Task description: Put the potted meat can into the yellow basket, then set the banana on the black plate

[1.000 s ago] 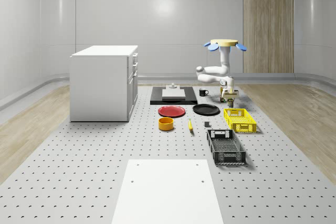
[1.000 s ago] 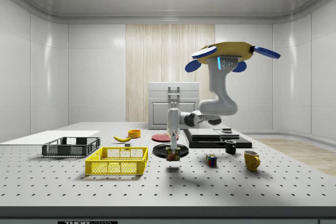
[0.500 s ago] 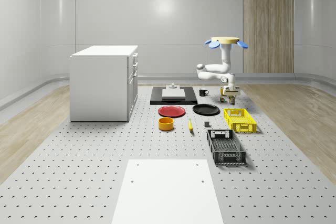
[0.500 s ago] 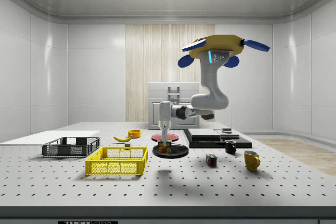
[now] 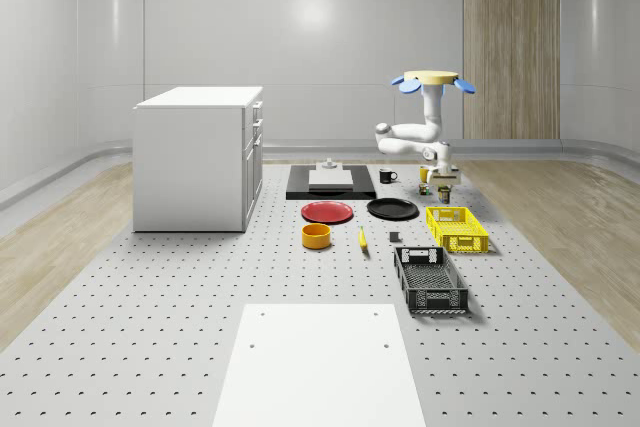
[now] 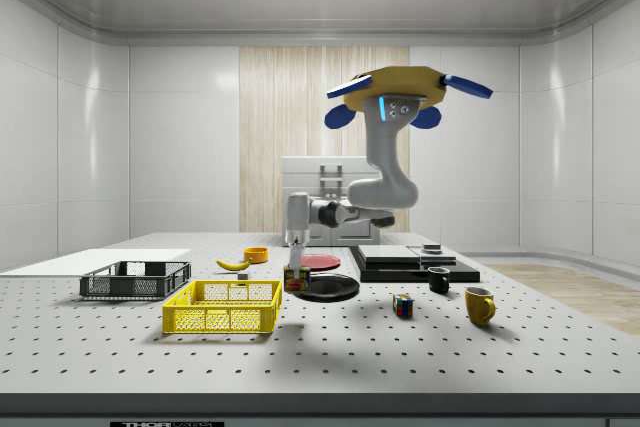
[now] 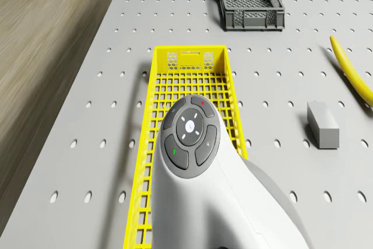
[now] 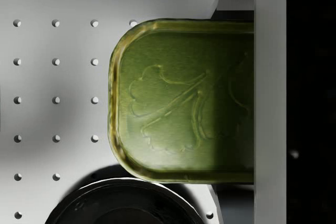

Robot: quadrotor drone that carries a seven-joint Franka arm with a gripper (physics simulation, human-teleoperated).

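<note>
Currently drone (image 6: 400,87) hovers above table (image 6: 400,357) near yellow basket (image 6: 222,308), jaws clamped on potted meat can (image 6: 296,279), carried aloft just short of basket rim; first step underway, next likely needs moving over basket, then release.

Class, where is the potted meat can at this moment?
The potted meat can hangs in the pincer above the table, in the side view just right of the yellow basket and left of the black plate.
</note>
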